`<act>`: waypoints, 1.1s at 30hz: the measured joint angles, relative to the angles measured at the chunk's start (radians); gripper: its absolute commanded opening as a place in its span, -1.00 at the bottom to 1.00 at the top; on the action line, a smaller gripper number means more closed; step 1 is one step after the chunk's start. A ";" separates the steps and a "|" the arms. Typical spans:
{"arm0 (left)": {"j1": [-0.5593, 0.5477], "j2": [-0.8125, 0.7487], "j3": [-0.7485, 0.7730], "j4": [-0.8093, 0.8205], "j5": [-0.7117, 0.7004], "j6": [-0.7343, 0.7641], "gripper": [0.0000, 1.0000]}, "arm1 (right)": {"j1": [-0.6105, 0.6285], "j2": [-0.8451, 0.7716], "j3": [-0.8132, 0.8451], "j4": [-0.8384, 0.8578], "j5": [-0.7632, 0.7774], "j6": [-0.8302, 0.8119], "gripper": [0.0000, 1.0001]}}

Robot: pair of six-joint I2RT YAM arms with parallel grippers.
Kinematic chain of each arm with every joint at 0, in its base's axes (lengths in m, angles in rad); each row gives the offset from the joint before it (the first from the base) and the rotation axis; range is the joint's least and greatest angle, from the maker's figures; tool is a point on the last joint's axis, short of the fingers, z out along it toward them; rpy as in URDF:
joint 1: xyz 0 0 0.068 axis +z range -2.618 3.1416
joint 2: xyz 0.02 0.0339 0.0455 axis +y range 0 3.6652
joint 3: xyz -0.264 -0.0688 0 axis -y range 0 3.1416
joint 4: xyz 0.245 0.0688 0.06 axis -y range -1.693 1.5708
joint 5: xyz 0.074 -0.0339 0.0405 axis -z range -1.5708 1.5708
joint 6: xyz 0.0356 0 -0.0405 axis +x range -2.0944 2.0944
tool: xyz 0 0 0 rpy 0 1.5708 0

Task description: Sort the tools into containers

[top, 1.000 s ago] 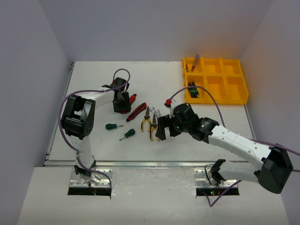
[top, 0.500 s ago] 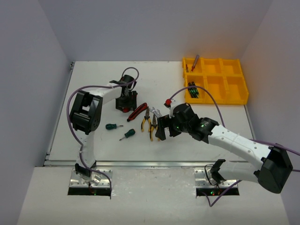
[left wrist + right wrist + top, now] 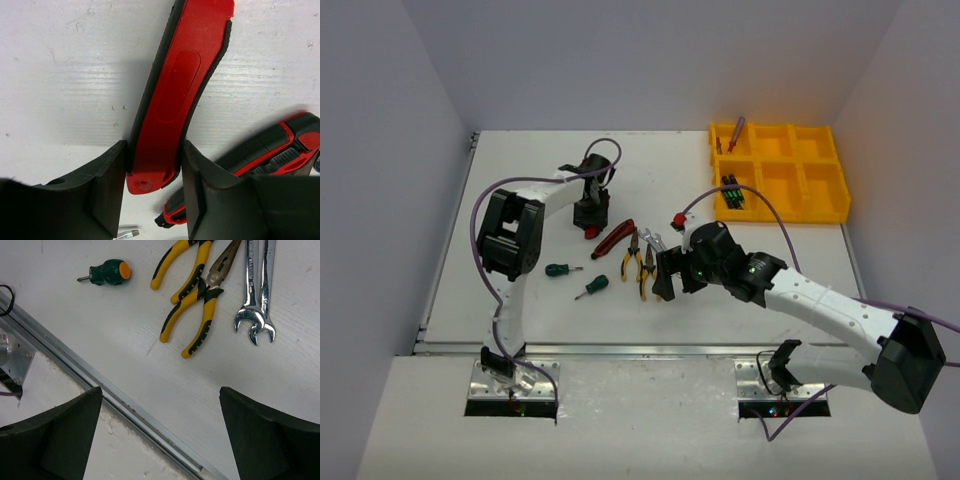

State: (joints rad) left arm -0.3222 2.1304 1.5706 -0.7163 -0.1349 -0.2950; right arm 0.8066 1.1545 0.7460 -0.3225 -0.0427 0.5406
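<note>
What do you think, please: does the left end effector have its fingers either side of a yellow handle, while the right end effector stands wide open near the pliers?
Not quite: the handle between the fingers of the left end effector is red, not yellow, as the left wrist view shows. The right end effector does stand wide open near the pliers.

The red-handled tool (image 3: pixel 175 95) fills the gap between the fingers of the left gripper (image 3: pixel 154 155), with bare table (image 3: pixel 60 75) free on one side and a red-and-black tool (image 3: pixel 260 157) crowding the other, while the wide-spread right gripper (image 3: pixel 160 390) hangs over clear table short of the yellow pliers (image 3: pixel 197 305) and wrenches (image 3: pixel 257 290).
</note>
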 measured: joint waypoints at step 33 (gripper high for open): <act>-0.225 -0.943 -0.791 0.912 0.517 -0.317 -1.00 | -0.153 0.146 0.397 0.150 0.068 0.265 0.07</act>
State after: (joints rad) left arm -0.5468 1.1870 0.7798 0.1956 0.3823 -0.6122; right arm 0.6539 1.3008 1.1433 -0.1727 0.0255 0.8055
